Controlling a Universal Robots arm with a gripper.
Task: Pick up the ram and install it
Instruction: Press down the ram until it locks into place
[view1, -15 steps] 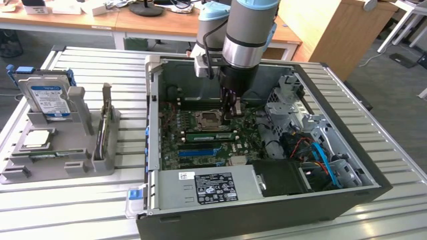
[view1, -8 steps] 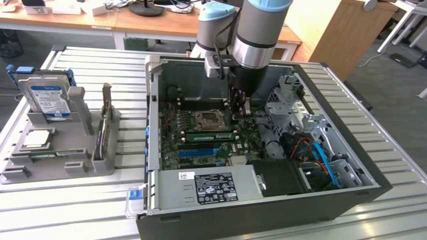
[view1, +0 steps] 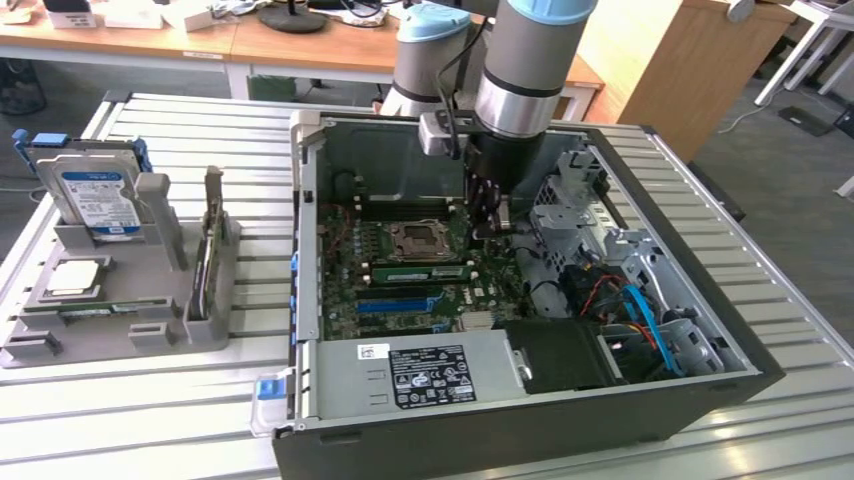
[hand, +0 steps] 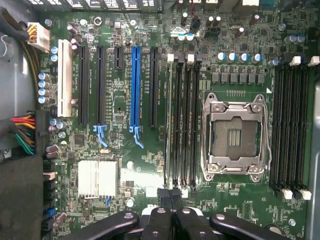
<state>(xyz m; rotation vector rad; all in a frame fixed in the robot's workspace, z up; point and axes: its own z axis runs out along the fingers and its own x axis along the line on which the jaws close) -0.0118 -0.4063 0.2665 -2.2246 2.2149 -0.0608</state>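
The ram (view1: 420, 270) is a long green stick lying along the memory slots just beside the CPU socket (view1: 418, 238) inside the open computer case. In the wrist view it appears edge-on in one of the black slots (hand: 171, 120). My gripper (view1: 487, 232) hangs over the motherboard at the end of those slots, toward the exterior view's right. Its black fingers (hand: 160, 220) are pressed together with nothing between them, just past the slot ends, and the gripper (hand: 172, 197) is shut. It does not hold the ram.
A grey holder (view1: 160, 335) on the slatted table at the exterior view's left carries a blue-labelled hard drive (view1: 96, 195), a silver CPU chip (view1: 74, 280) and a thin board on edge (view1: 207, 255). Case walls, a drive cage (view1: 574, 200) and cables (view1: 641, 310) crowd the gripper's right.
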